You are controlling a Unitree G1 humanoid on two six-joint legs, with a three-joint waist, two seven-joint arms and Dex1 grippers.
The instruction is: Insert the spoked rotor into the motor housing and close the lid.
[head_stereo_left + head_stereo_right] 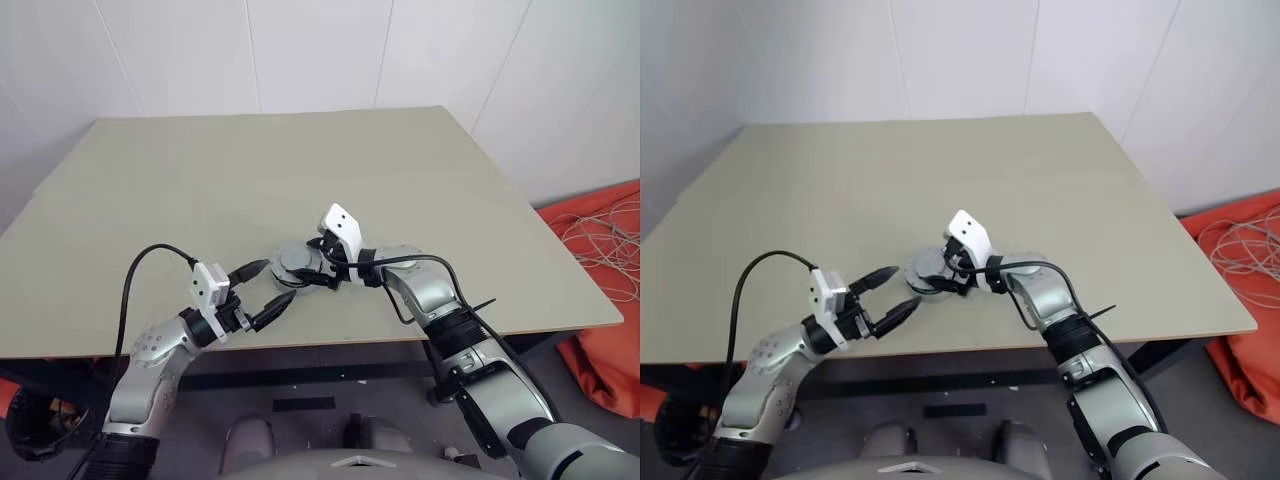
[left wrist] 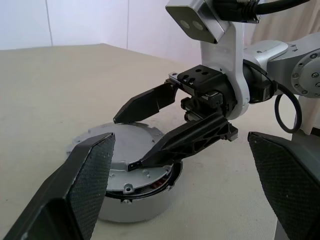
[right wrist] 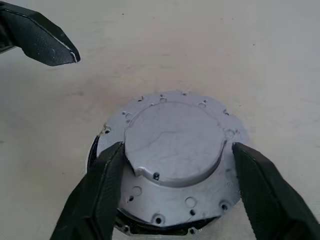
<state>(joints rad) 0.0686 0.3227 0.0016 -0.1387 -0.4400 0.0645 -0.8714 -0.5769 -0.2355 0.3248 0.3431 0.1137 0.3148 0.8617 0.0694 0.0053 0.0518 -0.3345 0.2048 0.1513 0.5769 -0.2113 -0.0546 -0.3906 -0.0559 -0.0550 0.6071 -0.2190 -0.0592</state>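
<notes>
Head view: lid sits on the motor housing near the table front edge; right hand over it, left hand just beside.
Left wrist view: left fingers spread wide, empty; coppery windings show under the lid rim.
Right wrist view: right fingers apart, flanking the lid; contact apparently at the fingertips.

Lid: matt silver-grey cast metal, faintly scratched, notched rim w/ small holes, lying between right hand fingers. Motor housing under it: dull grey metal wall, coppery windings at the gap. Hand fingers: black plastic w/ fine textured pads. Tabletop: matt beige, smooth.
</notes>
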